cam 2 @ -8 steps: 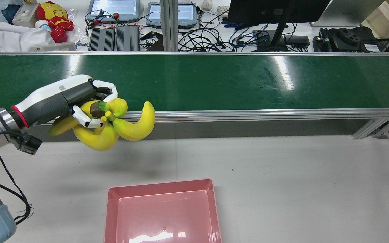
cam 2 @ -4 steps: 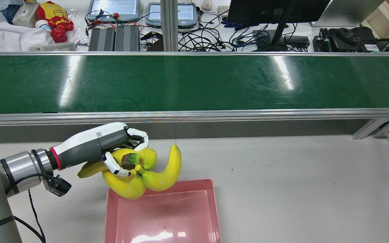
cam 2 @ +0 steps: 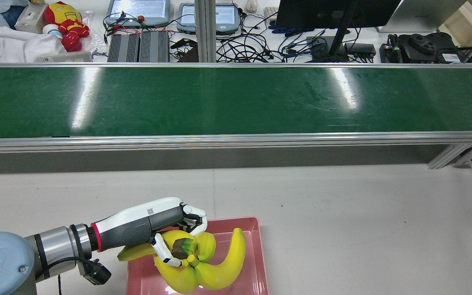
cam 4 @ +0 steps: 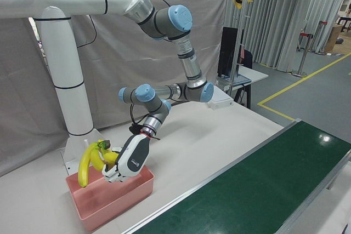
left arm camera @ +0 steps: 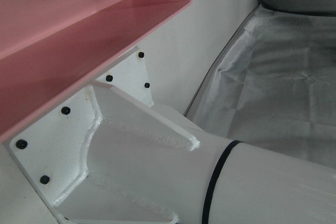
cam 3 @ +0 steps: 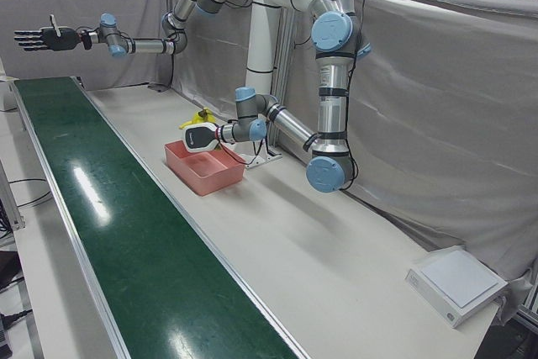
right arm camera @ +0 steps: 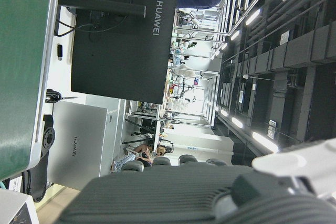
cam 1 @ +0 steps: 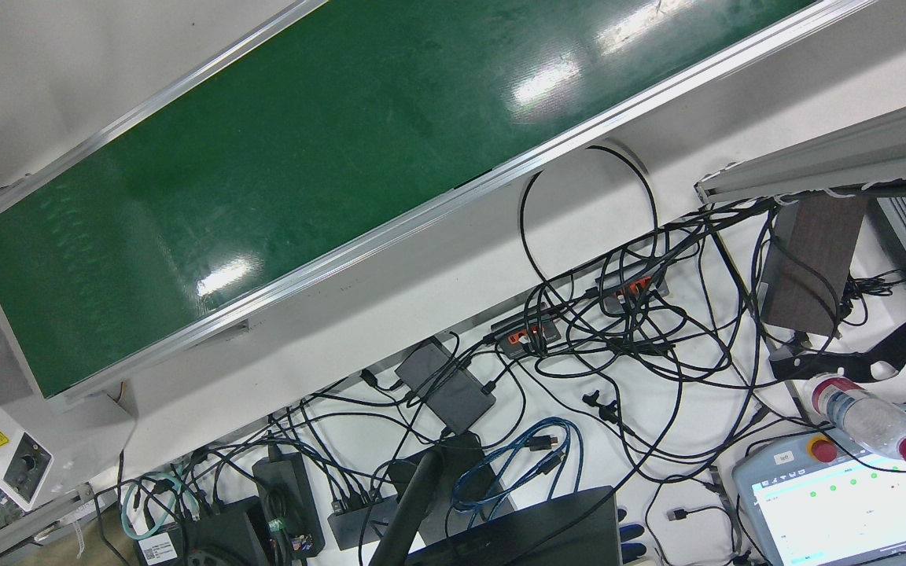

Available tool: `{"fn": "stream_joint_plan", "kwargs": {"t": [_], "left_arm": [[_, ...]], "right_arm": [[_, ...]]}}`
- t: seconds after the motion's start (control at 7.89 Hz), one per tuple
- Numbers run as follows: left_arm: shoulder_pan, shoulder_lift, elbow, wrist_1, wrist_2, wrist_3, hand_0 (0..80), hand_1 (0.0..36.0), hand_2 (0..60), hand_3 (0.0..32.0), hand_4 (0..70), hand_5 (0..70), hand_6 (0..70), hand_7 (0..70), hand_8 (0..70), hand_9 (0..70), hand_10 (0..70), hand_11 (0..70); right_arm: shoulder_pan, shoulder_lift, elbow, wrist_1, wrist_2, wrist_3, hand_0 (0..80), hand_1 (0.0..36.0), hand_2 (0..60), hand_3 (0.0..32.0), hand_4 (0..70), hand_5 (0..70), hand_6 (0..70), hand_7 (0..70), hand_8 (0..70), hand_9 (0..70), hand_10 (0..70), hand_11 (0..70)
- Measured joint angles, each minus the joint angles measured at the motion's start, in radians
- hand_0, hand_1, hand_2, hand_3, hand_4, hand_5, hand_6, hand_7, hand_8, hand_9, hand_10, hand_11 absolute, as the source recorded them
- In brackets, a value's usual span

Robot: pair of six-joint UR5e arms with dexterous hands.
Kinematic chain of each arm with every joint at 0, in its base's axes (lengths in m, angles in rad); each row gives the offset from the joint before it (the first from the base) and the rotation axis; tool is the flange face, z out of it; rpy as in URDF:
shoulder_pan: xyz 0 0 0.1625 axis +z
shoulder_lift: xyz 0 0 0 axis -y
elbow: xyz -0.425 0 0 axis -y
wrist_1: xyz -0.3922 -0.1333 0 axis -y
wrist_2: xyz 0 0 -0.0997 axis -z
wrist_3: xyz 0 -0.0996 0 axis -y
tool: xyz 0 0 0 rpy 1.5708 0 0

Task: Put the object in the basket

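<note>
Left hand (cam 2: 178, 229), fingers (cam 2: 160, 250) clamped on the bananas (cam 2: 203, 266), hangs over the basket (cam 2: 258, 262); right hand (cam 3: 38, 38) raised, fingers apart.

— What do we have around the pink basket (cam 2: 260, 246)?

— To its right and on its far side the white table (cam 2: 363, 213) lies bare, so a hand could pass there. The left hand (cam 2: 166, 229) with the banana bunch (cam 2: 203, 266) fills the basket's left half from above.

— And farther off?

— The green conveyor (cam 2: 236, 100) spans the far side, its metal rail (cam 2: 236, 141) raised above the table. We see the right hand (cam 3: 38, 38) raised high, well apart, fingers spread.
</note>
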Motion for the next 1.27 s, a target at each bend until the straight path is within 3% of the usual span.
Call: {"fn": "stream_joint_plan", "kwargs": {"t": [0.13,0.25,0.38,0.63,0.76,0.89,1.01,1.27], "left_arm": [[0.003,0.000,0.000,0.001,0.001,-0.001,39.9,0.1,0.0,0.0,17.9,25.7,4.7,13.9,19.7,19.0,7.3,10.4],[0.003,0.002,0.000,0.001,0.004,-0.001,37.4,0.0,0.0,0.0,11.7,25.2,2.9,11.1,16.8,15.8,5.7,8.1],[-0.002,0.005,-0.004,0.003,0.007,-0.002,28.0,0.0,0.0,0.0,6.5,26.0,2.4,11.2,16.4,15.4,6.1,8.5],[-0.013,0.012,-0.062,0.042,0.009,-0.001,27.8,0.0,0.2,0.0,8.5,28.0,2.9,11.6,16.0,15.6,6.9,9.7],[-0.018,0.022,-0.096,0.059,0.009,-0.001,18.9,0.0,3.4,0.0,8.6,27.7,3.2,12.0,15.9,16.1,7.6,10.5],[-0.027,0.029,-0.116,0.067,0.009,-0.002,38.2,1.8,2.2,0.0,12.8,26.5,4.9,13.7,17.2,18.4,9.2,13.4],[-0.042,0.033,-0.133,0.073,0.009,-0.002,40.8,3.1,1.0,0.0,11.4,26.3,5.1,14.6,17.0,18.9,10.1,14.9],[-0.135,0.037,-0.171,0.096,0.009,-0.024,46.2,7.2,4.3,0.0,14.6,28.6,5.8,14.9,17.6,19.0,10.7,16.1]], "right_arm": [[0.000,0.000,0.000,0.000,0.000,0.000,0.0,0.0,0.0,0.0,0.0,0.0,0.0,0.0,0.0,0.0,0.0,0.0],[0.000,0.000,0.000,0.000,0.000,0.000,0.0,0.0,0.0,0.0,0.0,0.0,0.0,0.0,0.0,0.0,0.0,0.0],[0.000,0.000,0.000,0.000,0.000,0.000,0.0,0.0,0.0,0.0,0.0,0.0,0.0,0.0,0.0,0.0,0.0,0.0],[0.000,0.000,0.000,0.000,0.000,0.000,0.0,0.0,0.0,0.0,0.0,0.0,0.0,0.0,0.0,0.0,0.0,0.0],[0.000,0.000,0.000,0.000,0.000,0.000,0.0,0.0,0.0,0.0,0.0,0.0,0.0,0.0,0.0,0.0,0.0,0.0],[0.000,0.000,0.000,0.000,0.000,0.000,0.0,0.0,0.0,0.0,0.0,0.0,0.0,0.0,0.0,0.0,0.0,0.0],[0.000,0.000,-0.001,0.000,0.000,0.000,0.0,0.0,0.0,0.0,0.0,0.0,0.0,0.0,0.0,0.0,0.0,0.0],[0.000,0.000,-0.001,0.000,0.000,0.000,0.0,0.0,0.0,0.0,0.0,0.0,0.0,0.0,0.0,0.0,0.0,0.0]]}}
